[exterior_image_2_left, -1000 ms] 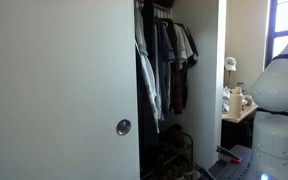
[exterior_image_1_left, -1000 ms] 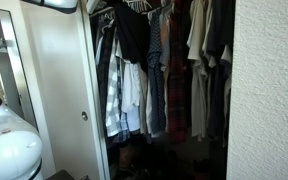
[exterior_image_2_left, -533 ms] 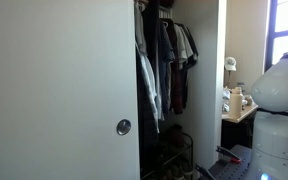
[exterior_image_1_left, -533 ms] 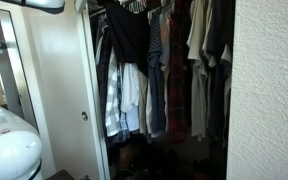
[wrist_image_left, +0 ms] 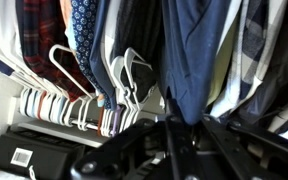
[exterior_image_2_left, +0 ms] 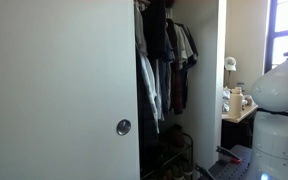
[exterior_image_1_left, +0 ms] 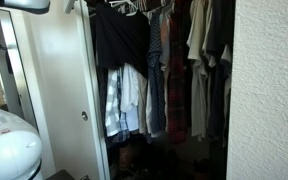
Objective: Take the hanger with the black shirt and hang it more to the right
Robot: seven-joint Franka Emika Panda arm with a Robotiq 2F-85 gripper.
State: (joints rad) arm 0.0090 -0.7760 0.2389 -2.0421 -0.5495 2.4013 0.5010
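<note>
The black shirt (exterior_image_1_left: 119, 38) hangs raised and spread wide at the top left of the open closet, above the lighter shirts below it. It also shows as a dark shape in an exterior view (exterior_image_2_left: 156, 28). In the wrist view its dark fabric (wrist_image_left: 189, 50) comes down to a point between the two dark fingers of my gripper (wrist_image_left: 189, 125), which are closed in on it. The hanger shows at the top of the shirt. The gripper is out of frame in one exterior view and at the top edge of the other.
Other shirts (exterior_image_1_left: 199, 60) fill the rail to the right, with light and plaid ones (exterior_image_1_left: 124, 100) below the black shirt. The white closet door (exterior_image_1_left: 54, 90) with its knob (exterior_image_2_left: 123, 127) stands beside them. A textured wall (exterior_image_1_left: 269, 90) bounds the right. Empty white hangers (wrist_image_left: 74, 85) cluster in the wrist view.
The black shirt has swung from narrow to broadside and spread wider at the top left of the closet. The other clothes have not moved.
</note>
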